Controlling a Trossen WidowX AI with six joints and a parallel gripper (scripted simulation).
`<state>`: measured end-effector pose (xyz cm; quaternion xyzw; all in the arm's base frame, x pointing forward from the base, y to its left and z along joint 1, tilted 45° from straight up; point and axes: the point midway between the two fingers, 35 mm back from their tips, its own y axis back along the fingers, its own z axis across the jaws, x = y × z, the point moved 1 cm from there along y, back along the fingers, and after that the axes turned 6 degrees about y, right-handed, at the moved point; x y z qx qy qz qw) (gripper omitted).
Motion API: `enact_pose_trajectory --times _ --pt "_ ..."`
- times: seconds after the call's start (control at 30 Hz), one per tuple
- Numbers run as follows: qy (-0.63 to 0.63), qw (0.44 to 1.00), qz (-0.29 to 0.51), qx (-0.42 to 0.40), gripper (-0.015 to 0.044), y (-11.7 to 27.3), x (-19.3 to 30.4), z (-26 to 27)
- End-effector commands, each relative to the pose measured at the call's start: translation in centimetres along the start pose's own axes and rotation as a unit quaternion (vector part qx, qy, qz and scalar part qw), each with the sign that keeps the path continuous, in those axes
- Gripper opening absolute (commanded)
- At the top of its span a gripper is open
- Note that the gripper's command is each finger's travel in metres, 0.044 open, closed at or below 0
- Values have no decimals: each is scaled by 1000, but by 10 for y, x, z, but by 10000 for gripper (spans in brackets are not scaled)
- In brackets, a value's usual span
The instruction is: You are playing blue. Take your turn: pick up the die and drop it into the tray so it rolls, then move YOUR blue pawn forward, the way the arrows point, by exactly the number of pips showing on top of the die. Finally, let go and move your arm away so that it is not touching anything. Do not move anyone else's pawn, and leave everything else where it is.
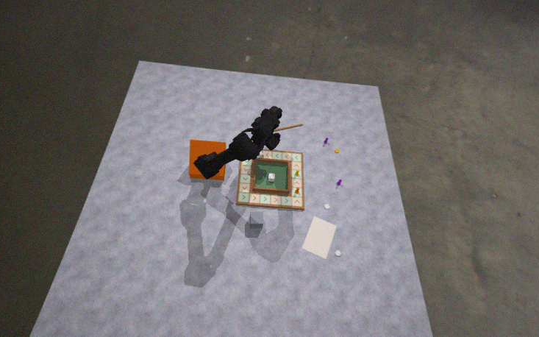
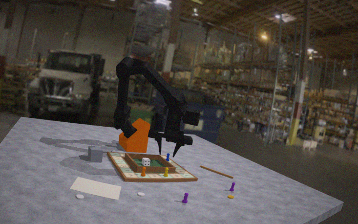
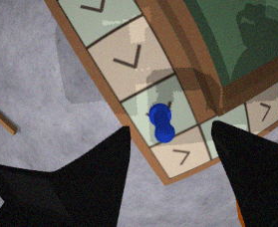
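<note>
Straddling a glossy, round-headed blue pawn (image 2: 167, 157) (image 3: 161, 123), the black hand (image 2: 166, 154) (image 3: 172, 129) partly open, gripping nothing.

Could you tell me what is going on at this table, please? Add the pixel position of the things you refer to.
The robot arm is taking blue's turn in a board game. The die (image 1: 270, 176) (image 2: 145, 161) lies in the tray (image 1: 271, 190) (image 2: 157, 168), and the blue pawn (image 2: 167, 157) (image 3: 161, 123) stands on a track square. The open gripper (image 2: 166, 155) (image 3: 172, 129) is above it, holding nothing.
</note>
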<state>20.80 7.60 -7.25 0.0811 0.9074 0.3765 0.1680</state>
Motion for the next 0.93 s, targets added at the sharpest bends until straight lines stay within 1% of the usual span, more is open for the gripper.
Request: enact_pose_trajectory --times 0.0,0.1,0.23,0.43,0.57,0.6,0.63,0.9 --pt "-3 1000 -6 -11 367 37 -1 4" --pt "-2 1000 -6 -11 440 40 -1 3" --pt "12 1000 -6 -10 440 47 -2 -4" --pt "143 990 -6 -8 440 97 -5 -73" --pt "216 976 -6 -6 440 118 -2 -116" --pt "220 975 -6 -6 440 119 -2 -118" --pt "174 985 -11 -11 440 111 -7 -94" --pt "174 985 -11 -11 440 111 -7 -94"
